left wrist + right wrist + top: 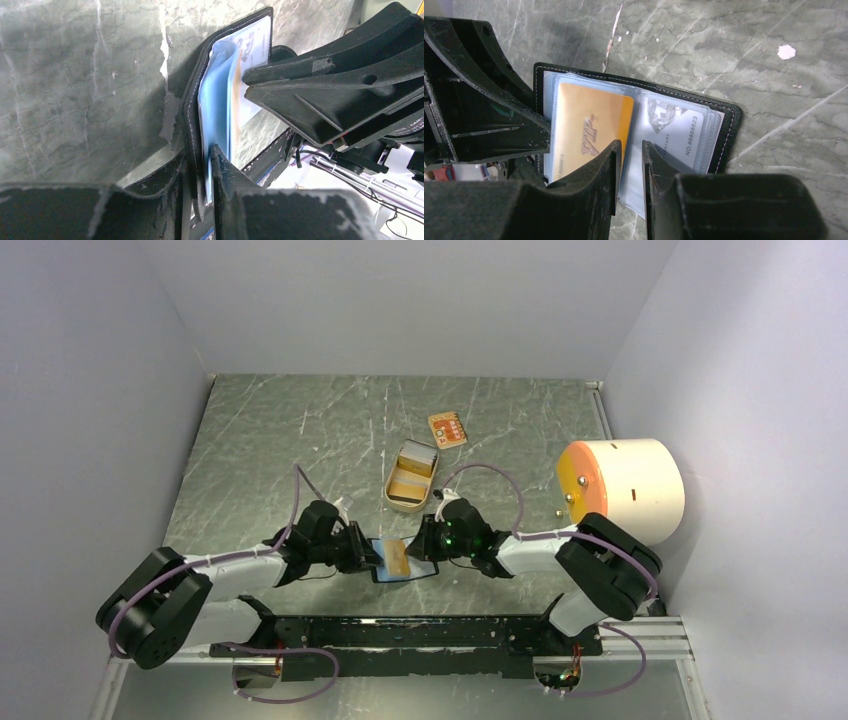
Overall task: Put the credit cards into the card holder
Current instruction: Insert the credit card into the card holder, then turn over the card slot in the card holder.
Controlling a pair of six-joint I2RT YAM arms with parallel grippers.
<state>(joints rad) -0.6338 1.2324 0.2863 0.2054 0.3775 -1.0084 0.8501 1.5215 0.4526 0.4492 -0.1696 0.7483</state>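
At the near middle of the table (300,440), between the two arms, the holder (731,125) is found lying open with its clear sleeves upward. An orange card (589,132) marked VIP is seated in the sleeve toward the left arm, and a grey-white card (674,127) in the sleeve toward the right arm. The left gripper (199,154) is set astride the holder's edge with jaws narrow, the black cover and blue sleeves between them; whether the edge is pressed cannot be told. The right gripper (630,145) is placed over the fold with jaws narrow, and a sleeve leaf is seen in the gap; a pinch cannot be confirmed. A tan tin (410,477) is noted just beyond the holder, apart from it. A small orange piece (447,428) is seen further back. A white drum (630,490) with an orange face is noted by the right wall.
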